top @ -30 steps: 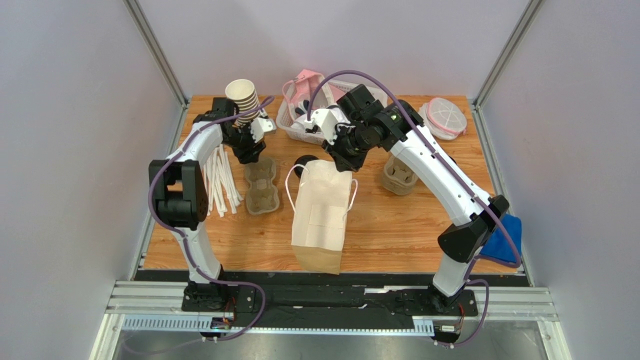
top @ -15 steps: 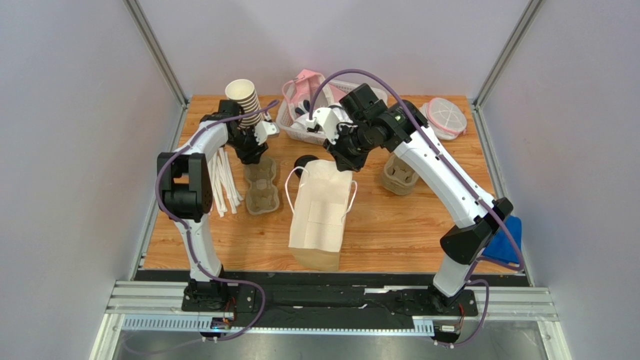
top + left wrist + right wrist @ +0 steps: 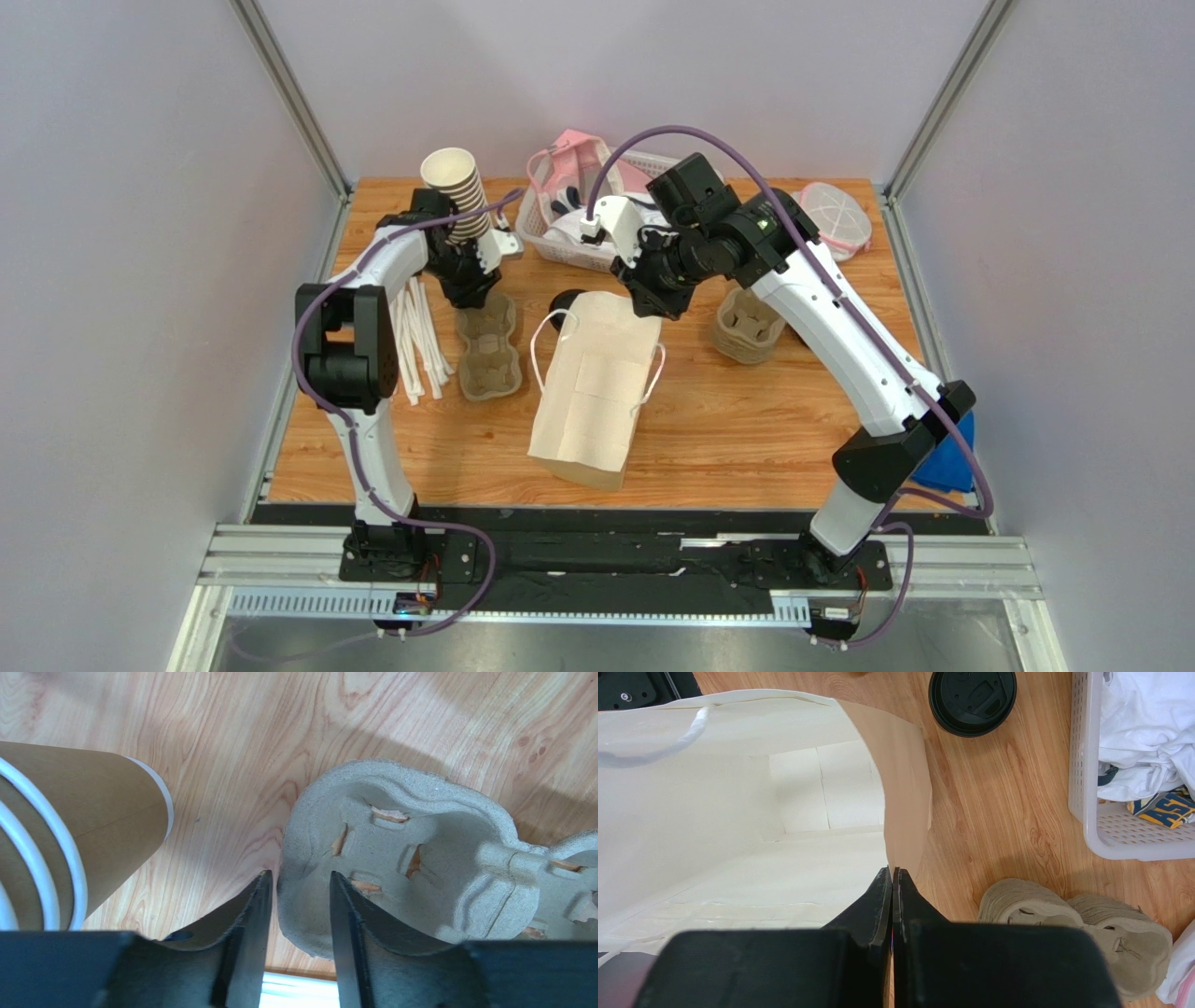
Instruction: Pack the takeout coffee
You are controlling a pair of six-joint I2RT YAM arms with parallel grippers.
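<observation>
The cup (image 3: 973, 700) lid lies just beyond the mouth of the bag (image 3: 738, 812), judged light; the right gripper (image 3: 891, 875) pinches the bag rim, while the left gripper (image 3: 299, 878) stands part-spread astride the rim of the carrier (image 3: 421, 875).

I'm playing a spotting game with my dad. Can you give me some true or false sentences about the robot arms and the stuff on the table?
1. The right gripper is pinching the edge of the paper bag. True.
2. The paper bag is standing upright. True: it is upright with its mouth open at the top.
3. The left gripper has one finger on each side of the cardboard cup carrier's rim. True.
4. The stack of paper cups sits inside the white basket. False: it is outside the basket, by the left arm.
</observation>
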